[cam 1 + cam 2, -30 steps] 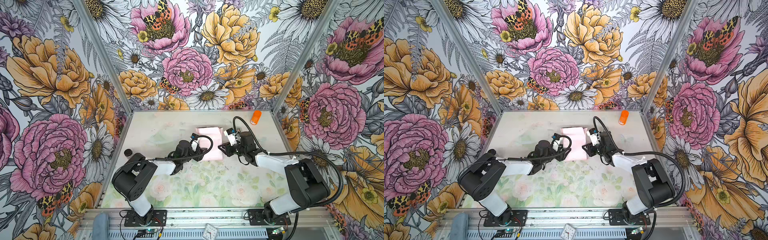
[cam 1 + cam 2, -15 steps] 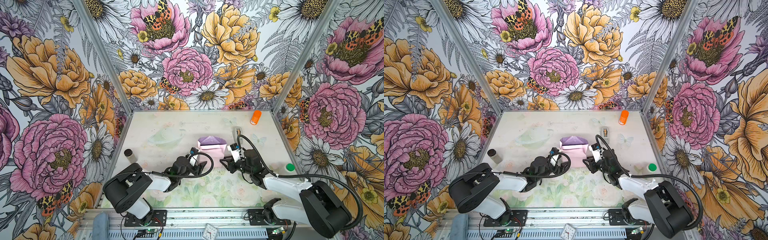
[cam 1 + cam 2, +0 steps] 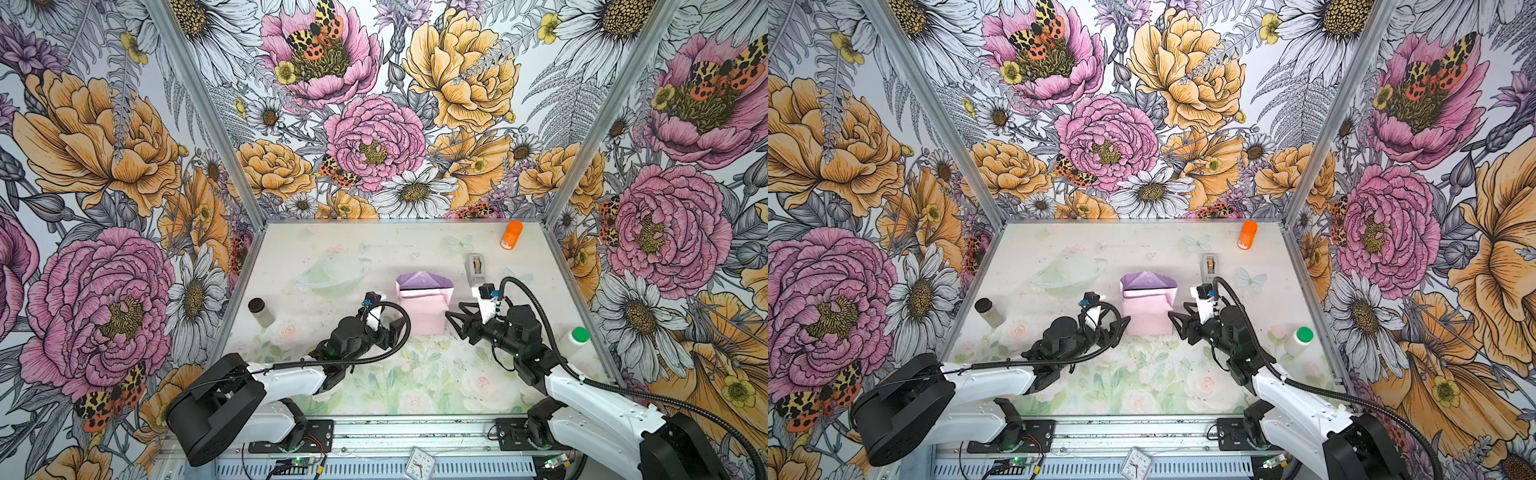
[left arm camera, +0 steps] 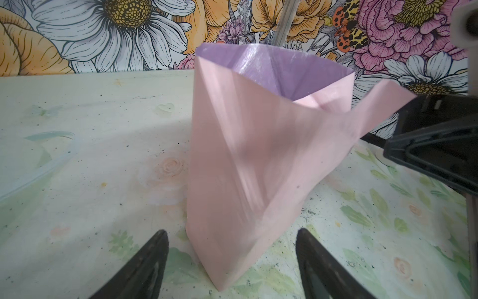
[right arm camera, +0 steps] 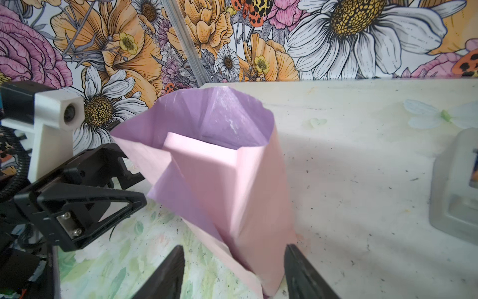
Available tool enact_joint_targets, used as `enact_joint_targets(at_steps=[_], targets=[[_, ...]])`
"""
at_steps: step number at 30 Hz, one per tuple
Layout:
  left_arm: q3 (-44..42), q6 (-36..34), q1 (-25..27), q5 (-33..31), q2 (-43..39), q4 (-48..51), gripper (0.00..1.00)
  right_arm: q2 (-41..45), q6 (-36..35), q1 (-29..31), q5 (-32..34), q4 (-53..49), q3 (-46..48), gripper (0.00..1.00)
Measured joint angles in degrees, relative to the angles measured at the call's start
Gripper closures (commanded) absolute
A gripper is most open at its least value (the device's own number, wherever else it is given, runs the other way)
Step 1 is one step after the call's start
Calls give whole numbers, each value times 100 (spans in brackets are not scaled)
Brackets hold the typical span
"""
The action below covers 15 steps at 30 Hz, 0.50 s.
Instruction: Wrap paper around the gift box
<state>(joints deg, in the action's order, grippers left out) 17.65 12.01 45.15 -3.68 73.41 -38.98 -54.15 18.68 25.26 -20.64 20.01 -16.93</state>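
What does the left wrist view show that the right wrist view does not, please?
Only the left wrist view shows the right gripper from outside, beside the paper. Only the right wrist view shows the tape dispenser, and the left gripper from outside with its wrist camera. Both share the paper standing upright, pink outside and lilac inside, on the table before the floral wall, each with its own gripper open. Neither shows the gift box.

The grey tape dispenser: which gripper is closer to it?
Right. The right gripper is on the same side of the paper as the tape dispenser; the left gripper is across the paper.
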Motion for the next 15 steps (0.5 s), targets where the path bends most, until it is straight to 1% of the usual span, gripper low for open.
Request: enact_joint_targets(at_steps=[6,10,15], targets=[[-42,205,0,9,-17,-28,19,-131,175,-20,-151,81,-2,27],[15,330,0,17,-17,-24,19,-339,286,-20,-219,107,-61,26],[273,413,0,24,22,-24,19,-684,343,-20,-251,122,-400,26]])
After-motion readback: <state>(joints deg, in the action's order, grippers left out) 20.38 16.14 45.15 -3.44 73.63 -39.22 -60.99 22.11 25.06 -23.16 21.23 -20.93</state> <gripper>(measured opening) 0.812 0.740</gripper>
